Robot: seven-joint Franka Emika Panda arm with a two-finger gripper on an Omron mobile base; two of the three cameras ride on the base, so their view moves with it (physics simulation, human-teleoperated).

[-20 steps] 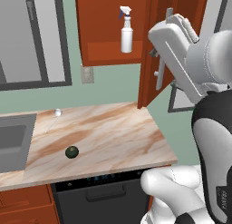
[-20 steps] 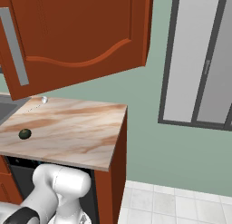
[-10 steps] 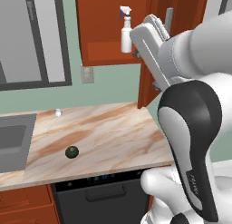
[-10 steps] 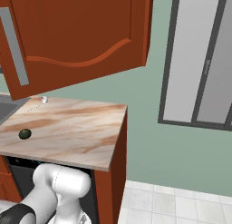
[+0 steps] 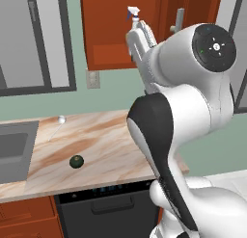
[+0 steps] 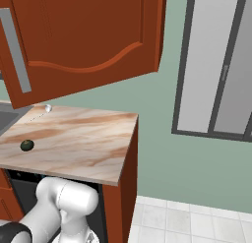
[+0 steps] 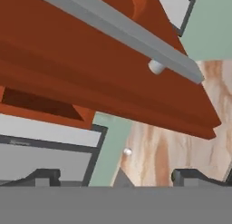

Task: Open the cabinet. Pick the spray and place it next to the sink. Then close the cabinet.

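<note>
The arm has swung left across the open cabinet (image 5: 120, 34). The spray (image 5: 133, 14) sits inside, half-hidden. The gripper (image 7: 115, 175) gapes, empty. It may clip the door (image 6: 83, 38) reaching in.

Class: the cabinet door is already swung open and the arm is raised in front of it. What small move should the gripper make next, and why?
Probably ease the open gripper towards the small white plastic spray bottle, whose trigger head shows above the arm inside the red-brown wooden wall cabinet. The jaws stand wide with nothing between them, and the hand view faces the door's grey bar handle instead.
</note>
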